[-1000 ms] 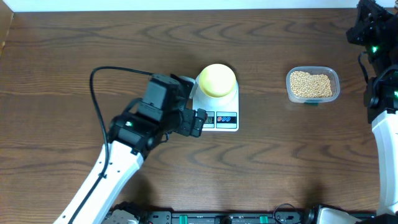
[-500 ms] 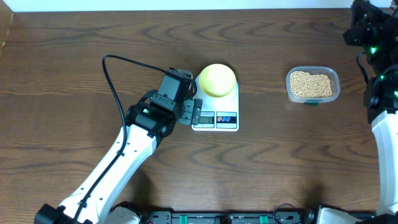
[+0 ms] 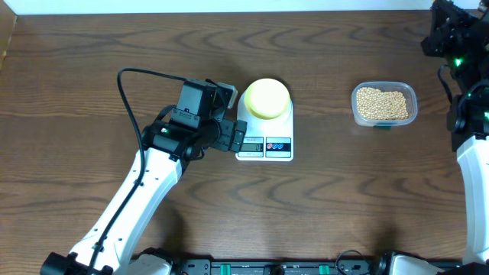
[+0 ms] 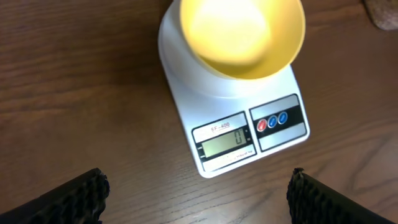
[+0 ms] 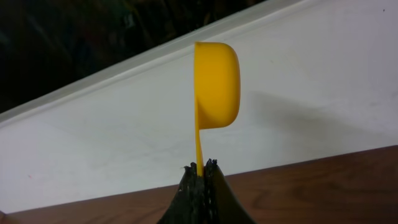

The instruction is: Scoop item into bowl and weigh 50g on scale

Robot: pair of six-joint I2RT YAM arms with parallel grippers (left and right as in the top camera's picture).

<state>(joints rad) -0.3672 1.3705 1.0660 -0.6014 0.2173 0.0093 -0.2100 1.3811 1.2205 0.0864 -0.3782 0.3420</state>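
The pale yellow bowl (image 3: 265,98) sits empty on the white scale (image 3: 279,145), whose display reads zero (image 4: 227,142). In the left wrist view the bowl (image 4: 242,31) and the scale (image 4: 186,93) lie just ahead of my left gripper (image 4: 198,202). That gripper stands wide open over bare wood, and overhead the left gripper (image 3: 238,137) is at the scale's left front corner. The beans (image 3: 382,103) fill a clear tub at the right. My right gripper (image 5: 200,167) is shut on the handle of a bright yellow scoop (image 5: 217,84), held on its side and high at the back right.
The clear tub (image 3: 410,114) stands about a hand's width right of the scale. A black cable (image 3: 122,99) loops above the left arm. The right arm (image 3: 467,114) rises along the table's right edge, with a white wall behind the table's far edge.
The left arm has swung, and its gripper has moved slightly up and left to the scale's left front corner. The right arm has barely moved.
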